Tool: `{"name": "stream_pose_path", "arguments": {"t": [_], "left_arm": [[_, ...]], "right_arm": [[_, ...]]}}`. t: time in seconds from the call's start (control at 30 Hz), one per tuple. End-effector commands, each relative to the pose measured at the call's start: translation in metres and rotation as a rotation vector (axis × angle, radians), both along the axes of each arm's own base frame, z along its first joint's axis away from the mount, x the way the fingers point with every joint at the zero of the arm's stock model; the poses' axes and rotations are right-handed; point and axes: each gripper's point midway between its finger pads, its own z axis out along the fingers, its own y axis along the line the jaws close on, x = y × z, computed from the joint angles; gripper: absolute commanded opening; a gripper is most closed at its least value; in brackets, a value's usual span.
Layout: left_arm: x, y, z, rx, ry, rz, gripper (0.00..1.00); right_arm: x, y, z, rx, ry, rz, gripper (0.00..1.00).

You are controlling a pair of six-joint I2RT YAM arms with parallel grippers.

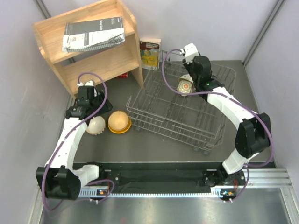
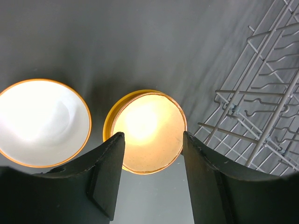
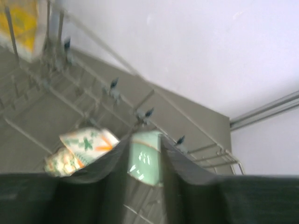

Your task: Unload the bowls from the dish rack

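Left gripper (image 1: pixel 95 107) hung open and empty well above the table (image 1: pixel 154 144), its arm (image 1: pixel 70 140) stretched forward from the near-left base and bent inward at the wrist, close to the foot of the wooden shelf (image 1: pixel 93 51). Seen from its own wrist camera, the two dark fingers (image 2: pixel 110 172) stood well apart and framed the orange-yellow bowl (image 2: pixel 147 130) lying below them, touching neither side of it. Just beside that bowl sat a pale bowl with an orange rim (image 2: pixel 42 123); both rested on the table to the left of the dish rack (image 1: pixel 187 116), outside its wires. The right arm (image 1: pixel 229 105) arched up from the near-right base, folded at the elbow and reached back over the rack to its far side, wrist tipped downward. There the right gripper (image 3: pixel 145 144) had its fingers at the pale teal-green bowl (image 3: pixel 145 161), which stood on edge. The wrist view was blurred, so whether that bowl had left the tines could not be told. A floral bowl (image 3: pixel 81 149) leaned just beside it, inside the rack.
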Motion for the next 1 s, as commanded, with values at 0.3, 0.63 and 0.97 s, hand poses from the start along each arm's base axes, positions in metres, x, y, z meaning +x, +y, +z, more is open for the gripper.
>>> {"name": "stream_pose_path", "arguments": {"t": [0.3,0.63,0.97], "left_arm": [[0.010,-0.006,0.000,-0.019,-0.040,-0.011,0.57],[0.011,-0.007,0.002,-0.013,-0.045,-0.011,0.58],[0.010,-0.007,0.001,-0.006,-0.038,-0.014,0.57]], "right_arm": [[-0.006,0.006,0.002,0.050,0.025,0.036,0.68],[0.011,0.010,-0.043,0.036,0.116,0.006,0.80],[0.017,0.007,-0.063,0.047,0.143,-0.033,0.94]]}}
